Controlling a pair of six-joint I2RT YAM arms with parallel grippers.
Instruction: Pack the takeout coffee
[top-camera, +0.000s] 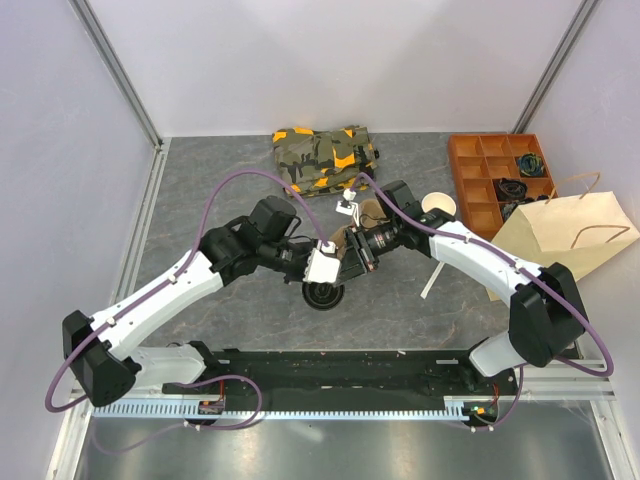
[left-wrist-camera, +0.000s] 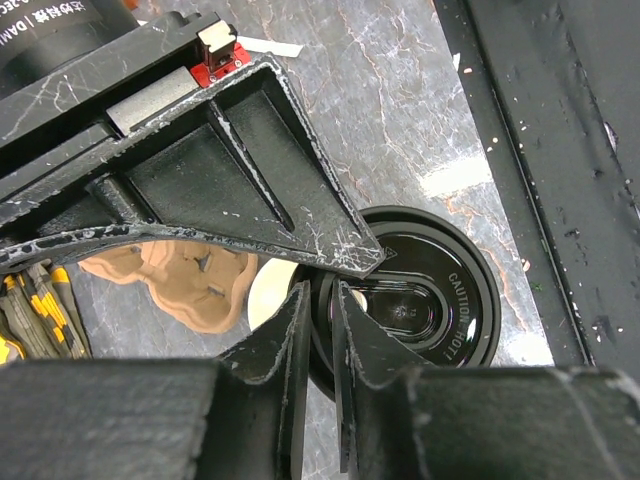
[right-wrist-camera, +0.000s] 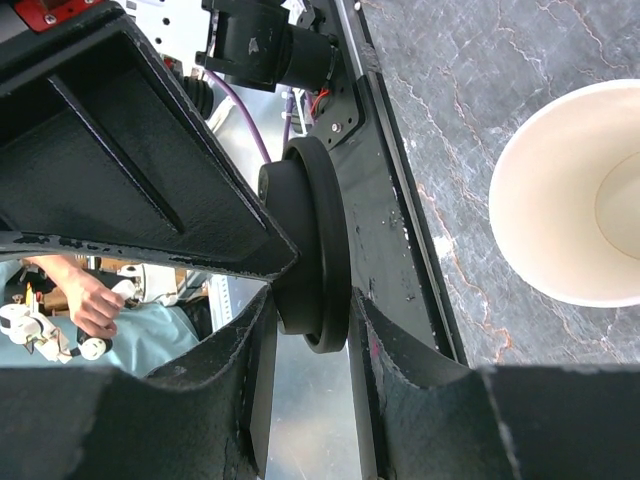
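Black lid (top-camera: 323, 296): left tool (left-wrist-camera: 322, 295) nearly closed on its rim; right tool (right-wrist-camera: 314, 300) half open, grip unclear.

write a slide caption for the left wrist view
Wrist view: left claw at the rim of the black lid marked CAUTION HOT, pulp cup carrier beyond on the grey marbled table.

black lid (left-wrist-camera: 440, 300), camouflage pouch (top-camera: 322, 155), apparently tan carrier (left-wrist-camera: 170, 275).

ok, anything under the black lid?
Right wrist view shows the black lid edge-on: no cup on either face, only the black rail, grey table and a white paper cup beyond. From above, the lid covers the table patch straight below it.
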